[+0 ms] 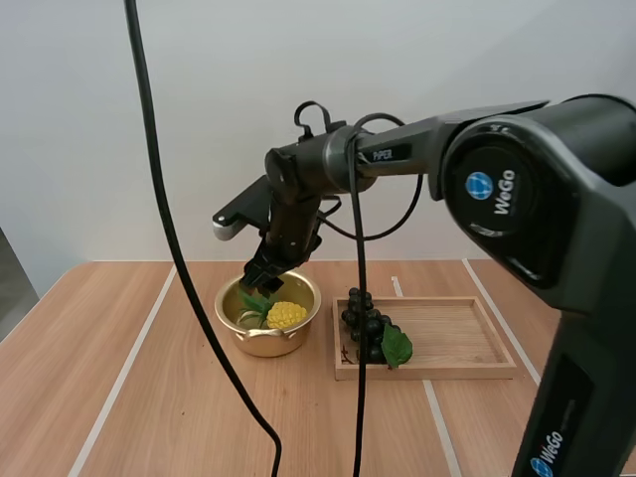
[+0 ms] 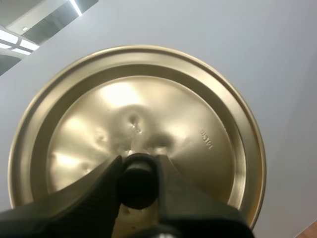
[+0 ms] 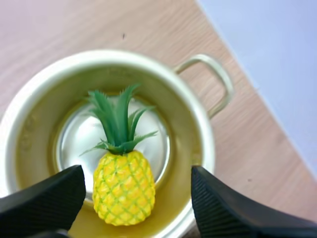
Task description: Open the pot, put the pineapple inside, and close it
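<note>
1. High view: the right arm stretches forward and to the left with its wrist bent downward. The right gripper (image 1: 263, 278) hangs just over the far rim of the uncovered pot (image 1: 266, 344), left of the wooden tray (image 1: 467, 338). The pineapple (image 1: 285, 315) lies inside.
2. Left wrist view: the left gripper (image 2: 138, 166) is clamped on the lid (image 2: 148, 109) by its black knob (image 2: 138, 182).
3. Right wrist view: the fingers (image 3: 44, 198) stand wide apart above the pineapple, touching nothing.

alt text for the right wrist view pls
A yellow pineapple lies inside the lidless gold pot on a wooden table. The right gripper hangs over it, fingers open and holding nothing.
</note>
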You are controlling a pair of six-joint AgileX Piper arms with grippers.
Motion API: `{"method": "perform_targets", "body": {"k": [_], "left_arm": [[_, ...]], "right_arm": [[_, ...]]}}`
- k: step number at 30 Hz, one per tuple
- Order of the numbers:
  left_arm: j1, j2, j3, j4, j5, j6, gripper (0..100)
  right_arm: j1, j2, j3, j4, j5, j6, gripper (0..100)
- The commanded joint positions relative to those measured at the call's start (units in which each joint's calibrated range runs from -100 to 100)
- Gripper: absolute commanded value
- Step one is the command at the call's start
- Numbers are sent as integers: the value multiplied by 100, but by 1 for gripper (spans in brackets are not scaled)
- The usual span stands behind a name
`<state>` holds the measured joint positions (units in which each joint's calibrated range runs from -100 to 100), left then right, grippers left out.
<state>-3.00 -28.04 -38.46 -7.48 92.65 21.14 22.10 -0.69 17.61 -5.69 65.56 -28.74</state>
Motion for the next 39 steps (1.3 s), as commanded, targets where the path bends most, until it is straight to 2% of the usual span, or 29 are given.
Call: {"method": "perform_targets", "body": {"k": [1, 7, 9, 16, 19, 23, 24, 26, 28, 32, 39], "left_arm": [[-5, 15, -34, -4, -131, -57, 0], [-5, 15, -34, 7, -61, -57, 0], [-5, 15, -34, 42, -61, -57, 0], [-5, 15, -34, 170, 58, -57, 0], [-5, 15, -34, 170, 77, -57, 0], [-5, 15, -34, 126, 75, -57, 0], [-5, 15, -34, 101, 75, -57, 0], [-5, 15, -34, -26, 75, -57, 0], [-5, 15, -34, -157, 88, -61, 0], [-5, 125, -34, -312, 293, -250, 0], [-5, 513, 425, -484, 735, -310, 0]], "right_arm": [[1, -484, -32, -52, -93, -29, 100], [1, -1253, -32, -176, 52, -14, 100], [1, -1509, -32, -544, 170, 241, 100], [-123, -2349, -32, -2499, 451, 1749, 100], [-338, -2711, -32, -2860, 512, 2028, 100], [-695, -3140, -32, -2998, 512, 2218, 100], [-803, -3229, -32, -2998, 512, 2264, 88], [-994, -3366, -32, -2998, 512, 2483, 50], [-1203, -3486, -32, -3011, 512, 2805, 0], [-1513, -3659, -32, -3011, 535, 3258, 0], [-1646, -3911, 306, -2991, 636, 3457, 0]]}}
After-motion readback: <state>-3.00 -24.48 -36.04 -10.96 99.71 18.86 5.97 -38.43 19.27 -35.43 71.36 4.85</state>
